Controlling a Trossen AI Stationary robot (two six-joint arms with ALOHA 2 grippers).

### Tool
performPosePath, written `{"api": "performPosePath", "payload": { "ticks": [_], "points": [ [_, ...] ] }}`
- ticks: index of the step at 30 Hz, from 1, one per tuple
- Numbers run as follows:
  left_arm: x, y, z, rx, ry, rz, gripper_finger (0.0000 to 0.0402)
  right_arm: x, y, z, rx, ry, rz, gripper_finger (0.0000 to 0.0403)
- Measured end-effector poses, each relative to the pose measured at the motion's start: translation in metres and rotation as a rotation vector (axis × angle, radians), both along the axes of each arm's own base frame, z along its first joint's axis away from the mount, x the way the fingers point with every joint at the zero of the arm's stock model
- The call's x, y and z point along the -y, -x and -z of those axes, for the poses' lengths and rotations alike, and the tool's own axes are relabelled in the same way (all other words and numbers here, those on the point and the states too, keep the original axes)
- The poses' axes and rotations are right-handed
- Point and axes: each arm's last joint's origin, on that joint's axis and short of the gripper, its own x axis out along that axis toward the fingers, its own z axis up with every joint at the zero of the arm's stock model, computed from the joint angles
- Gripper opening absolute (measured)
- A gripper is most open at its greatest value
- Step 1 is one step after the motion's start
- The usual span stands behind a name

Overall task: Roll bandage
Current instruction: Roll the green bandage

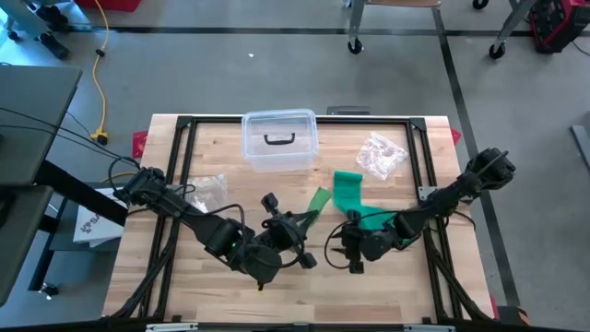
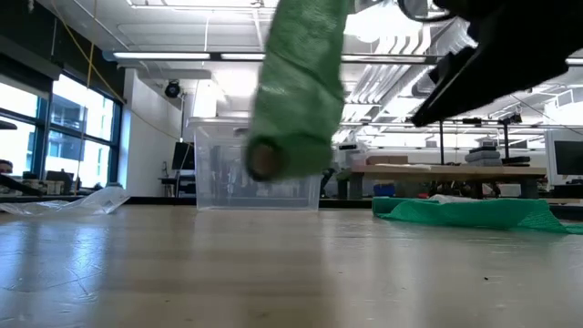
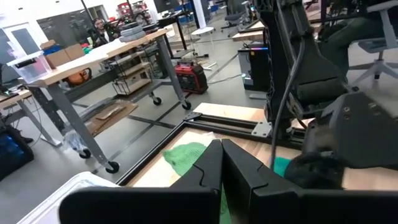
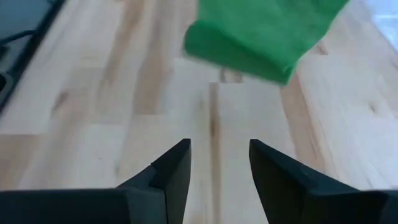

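Observation:
The green bandage is rolled. It hangs slanted in the air near the table's middle, and in the low view its round end (image 2: 265, 159) points down, clear of the wood. A separate teal bandage lies spread on the table behind it and trails toward the right arm. My left gripper (image 1: 309, 218) is shut at the roll's upper end. My right gripper (image 1: 343, 247) (image 4: 219, 163) stands open just over bare wood, with the teal bandage (image 4: 264, 34) ahead of its fingers and nothing between them. My left gripper is shut on the bandage at the upper end of the roll, coming nearly level from the table's left. Its own fingers (image 3: 205, 171) hide the place of contact. The roll hangs tilted below the fingers, lifted clear of the table.
A clear plastic box with a dark handle (image 1: 279, 140) stands at the far middle. Crumpled clear wrappers lie at the far right (image 1: 381, 155) and at the left (image 1: 210, 184). A black frame (image 1: 426, 166) runs around the table. Bare wood lies along the near edge.

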Motion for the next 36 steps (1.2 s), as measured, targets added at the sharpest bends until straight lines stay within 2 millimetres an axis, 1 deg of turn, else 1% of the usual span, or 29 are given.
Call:
{"api": "performPosePath", "payload": {
  "ticks": [5,9,13,22,26,29,32,36],
  "points": [
    [0.005,0.003,0.001,-0.014,-0.008,0.017,0.0,0.012,0.006,0.018,0.021,-0.045,0.032,0.0173],
    [0.007,0.005,0.003,-0.021,0.001,0.027,0.0,0.019,0.007,0.023,0.053,-0.069,0.055,0.0184],
    [0.009,0.005,0.003,-0.026,0.022,0.066,0.0,0.022,0.006,0.023,0.049,-0.074,0.056,0.0186],
    [0.008,0.004,0.005,-0.041,0.024,0.082,0.0,0.02,0.004,0.02,0.057,-0.067,-0.044,0.0186],
    [0.004,0.002,0.006,-0.083,-0.007,0.098,0.0,0.02,0.002,0.018,0.07,-0.066,-0.096,0.0186],
    [-0.003,-0.002,0.008,-0.11,-0.005,0.116,0.0,0.02,0.002,0.018,0.071,-0.048,-0.108,0.0186],
    [-0.008,-0.006,0.009,-0.138,-0.002,0.161,0.0,0.02,0.002,0.019,0.07,-0.023,-0.106,0.0186],
    [-0.01,-0.008,0.01,-0.157,0.009,0.211,0.0,0.023,0.005,0.019,0.039,-0.025,-0.08,0.0186]
  ]
}}
